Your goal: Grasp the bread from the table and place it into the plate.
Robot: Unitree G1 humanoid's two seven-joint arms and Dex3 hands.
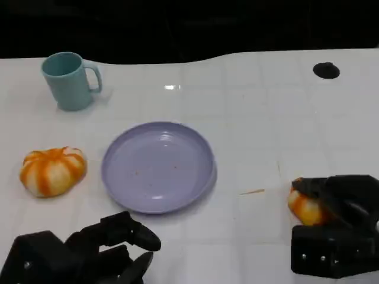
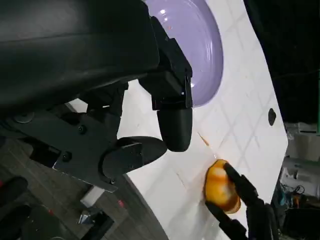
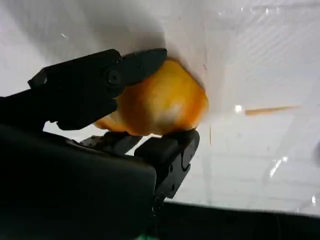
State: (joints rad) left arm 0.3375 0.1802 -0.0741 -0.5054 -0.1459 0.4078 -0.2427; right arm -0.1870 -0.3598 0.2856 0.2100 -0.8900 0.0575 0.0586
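Lavender plate (image 1: 159, 166) at desk (image 1: 260, 130) centre, bare inside. Bread (image 1: 305, 206) at right, on desk, between right hand's fingers, still closing on it. Left hand (image 1: 83, 251) near plate's front edge, fingers shut, nothing held. Second bread (image 1: 53, 171) left of plate; teal mug (image 1: 70, 80) behind.

I see a white surface (image 1: 260, 118) carrying a plate (image 1: 159, 166) at center, mug (image 1: 68, 80) at 11 o'clock, bread (image 1: 53, 171) at 9, another bread (image 1: 305, 206) at 4.
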